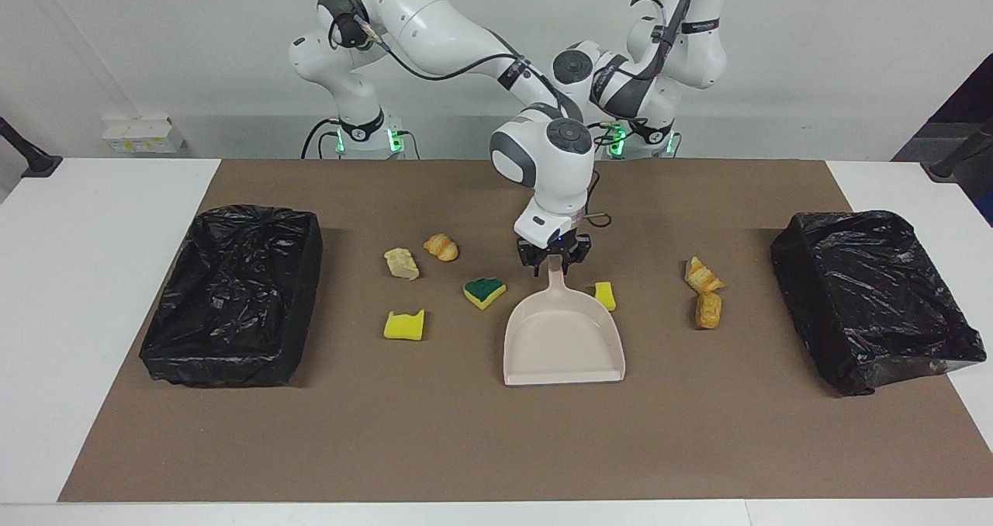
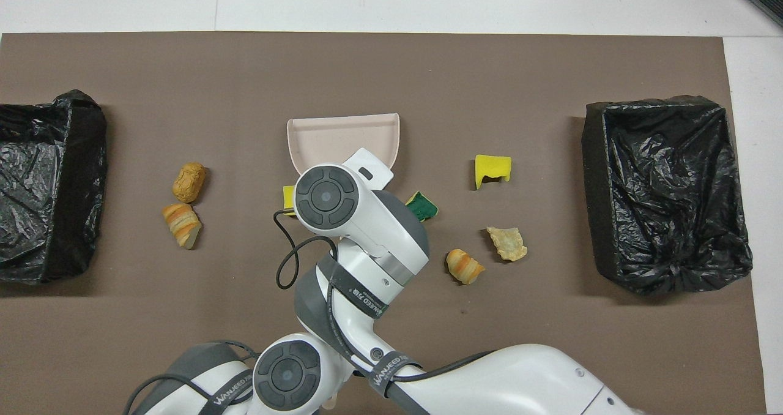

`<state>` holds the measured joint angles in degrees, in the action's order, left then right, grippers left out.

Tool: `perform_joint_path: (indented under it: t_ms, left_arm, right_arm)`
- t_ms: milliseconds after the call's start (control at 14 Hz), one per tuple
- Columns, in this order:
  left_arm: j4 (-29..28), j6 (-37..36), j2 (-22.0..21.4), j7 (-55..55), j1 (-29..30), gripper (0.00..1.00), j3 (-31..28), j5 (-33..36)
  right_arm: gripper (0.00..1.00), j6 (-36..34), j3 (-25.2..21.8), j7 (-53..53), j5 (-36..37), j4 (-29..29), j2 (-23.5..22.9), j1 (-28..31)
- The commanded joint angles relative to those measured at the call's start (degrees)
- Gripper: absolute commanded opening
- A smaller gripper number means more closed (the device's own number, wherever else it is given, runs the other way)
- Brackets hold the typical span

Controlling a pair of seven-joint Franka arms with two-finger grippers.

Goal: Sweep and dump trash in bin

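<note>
Facing view, listed left to right. Bins, two: one black-lined bin at the right arm's end of the table, a second black-lined bin at the left arm's end. Trash, seven scraps, all loose on the brown mat, none in the pan or in a bin: pale lump; striped bread lump; notched yellow sponge; green-topped sponge; small yellow sponge, just beside the pan's shoulder; two bread lumps lying together. By kind: three sponges, four bread-like lumps. Dustpan, one, mid-mat, mouth away from the robots. Right pincer, one, closed on the top of the dustpan's handle. Left pincer: hidden by the right arm, closed; on what, I cannot tell. Step in hand, as judged: securing the pan. To do it well, the grip should be square on the handle and the pan's lip kept flat on the mat, so scraps ride in rather than slide under; the small yellow sponge risks being knocked when the pan moves.
</note>
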<state>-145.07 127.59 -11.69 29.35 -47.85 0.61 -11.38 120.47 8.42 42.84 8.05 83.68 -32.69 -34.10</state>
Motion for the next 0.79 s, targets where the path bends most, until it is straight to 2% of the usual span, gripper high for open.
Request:
perform_joint_path:
  t_ms: [0, 215, 502, 717]
  left_arm:
    - [0.0, -3.1, -0.8, -0.3, 2.0, 0.0, -0.4, 2.2]
    - [-0.2, -4.0, -1.1, -0.4, 4.0, 0.0, -0.5, 4.2]
    - [-1.6, -8.0, -6.0, -0.7, 6.8, 0.0, -0.4, 6.1]
    - [-2.1, -10.1, -7.0, -0.8, 7.6, 0.0, -0.4, 8.0]
  right_arm:
    - [0.0, 0.4, 0.5, -1.8, 0.8, 1.5, 2.7, 0.0]
    - [0.0, -0.8, 0.5, -12.4, 0.0, 1.7, 6.1, 2.8]
    - [0.0, -6.5, 0.6, -34.6, -0.8, 1.7, 10.5, 8.0]
    - [0.0, -10.7, 0.6, -50.9, -0.8, 1.7, 12.3, 11.0]
